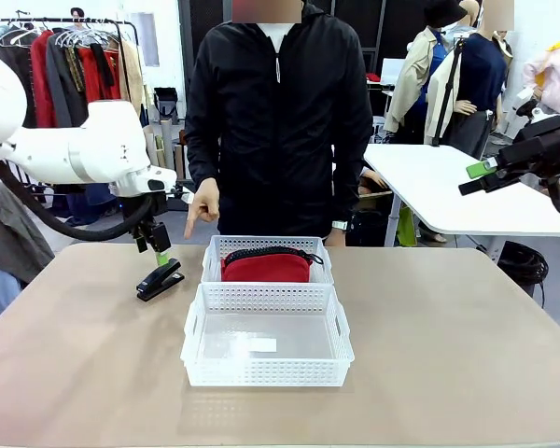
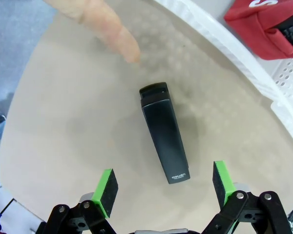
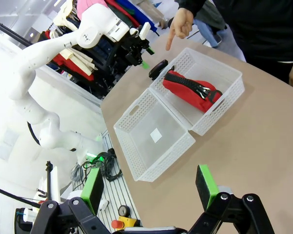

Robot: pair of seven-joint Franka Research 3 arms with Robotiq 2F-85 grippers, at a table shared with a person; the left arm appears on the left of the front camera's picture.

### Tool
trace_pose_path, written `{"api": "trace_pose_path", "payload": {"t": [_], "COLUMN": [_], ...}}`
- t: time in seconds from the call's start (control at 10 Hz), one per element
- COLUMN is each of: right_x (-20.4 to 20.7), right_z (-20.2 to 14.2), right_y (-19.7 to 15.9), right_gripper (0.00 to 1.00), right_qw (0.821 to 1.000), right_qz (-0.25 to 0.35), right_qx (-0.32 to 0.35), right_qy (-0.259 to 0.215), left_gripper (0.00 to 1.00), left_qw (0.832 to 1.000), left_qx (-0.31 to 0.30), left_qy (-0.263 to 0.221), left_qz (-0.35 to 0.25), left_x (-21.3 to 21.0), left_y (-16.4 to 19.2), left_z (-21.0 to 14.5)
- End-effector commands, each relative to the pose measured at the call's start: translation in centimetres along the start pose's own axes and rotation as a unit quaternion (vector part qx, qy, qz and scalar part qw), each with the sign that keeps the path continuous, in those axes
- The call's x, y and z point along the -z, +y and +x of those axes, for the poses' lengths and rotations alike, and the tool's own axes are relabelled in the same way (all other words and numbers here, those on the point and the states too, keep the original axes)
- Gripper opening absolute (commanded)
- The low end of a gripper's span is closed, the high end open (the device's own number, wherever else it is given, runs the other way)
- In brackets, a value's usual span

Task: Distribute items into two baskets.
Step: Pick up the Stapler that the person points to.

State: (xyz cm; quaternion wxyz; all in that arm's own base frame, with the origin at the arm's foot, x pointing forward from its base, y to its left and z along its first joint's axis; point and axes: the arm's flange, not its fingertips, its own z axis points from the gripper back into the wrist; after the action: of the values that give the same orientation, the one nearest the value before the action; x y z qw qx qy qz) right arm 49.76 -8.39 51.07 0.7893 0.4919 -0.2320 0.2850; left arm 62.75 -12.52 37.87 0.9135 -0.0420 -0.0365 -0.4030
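Sitting in far basket (image 1: pixel 212 261): red pouch (image 1: pixel 266 268); stapler (image 1: pixel 159 280) on table (image 1: pixel 448 327) nr it.

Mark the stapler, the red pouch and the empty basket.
stapler (image 2: pixel 163 136), left wrist view, middle of its black top arm.
red pouch (image 1: pixel 266 269), front view, red fabric below the zipper.
empty basket (image 1: pixel 266 371), front view, its near lattice wall.

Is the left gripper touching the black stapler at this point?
Apart. In the left wrist view the left gripper stands open, and bare table shows between each green pad and the stapler lying ahead of it.
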Motion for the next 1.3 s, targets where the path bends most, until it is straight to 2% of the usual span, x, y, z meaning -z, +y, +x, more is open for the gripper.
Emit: {"api": "trace_pose_path", "payload": {"t": [0.0, 0.7, 1.1, 1.2], "right_x": [0.0, 0.0, 0.0, 0.0], "right_z": [0.0, 0.0, 0.0, 0.0], "right_y": [0.1, 0.1, 0.1, 0.1], "right_gripper": [1.0, 1.0, 1.0, 1.0], "right_qw": [1.0, 1.0, 1.0, 1.0], "right_qz": [0.0, 0.0, 0.0, 0.0], "right_qx": [0.0, 0.0, 0.0, 0.0], "right_qy": [0.0, 0.0, 0.0, 0.0], "left_gripper": [1.0, 1.0, 1.0, 0.81], "left_qw": [1.0, 0.999, 0.999, 0.999], "left_qx": [-0.004, 0.008, 0.013, 0.015], "left_qy": [0.012, 0.034, 0.04, 0.037], "left_qz": [0.007, 0.021, 0.015, 0.013], "left_x": [1.4, 5.7, 6.6, 6.6], "left_y": [-0.2, -0.6, -0.8, -0.8], "left_z": [-0.1, -0.2, -0.2, -0.3]}}
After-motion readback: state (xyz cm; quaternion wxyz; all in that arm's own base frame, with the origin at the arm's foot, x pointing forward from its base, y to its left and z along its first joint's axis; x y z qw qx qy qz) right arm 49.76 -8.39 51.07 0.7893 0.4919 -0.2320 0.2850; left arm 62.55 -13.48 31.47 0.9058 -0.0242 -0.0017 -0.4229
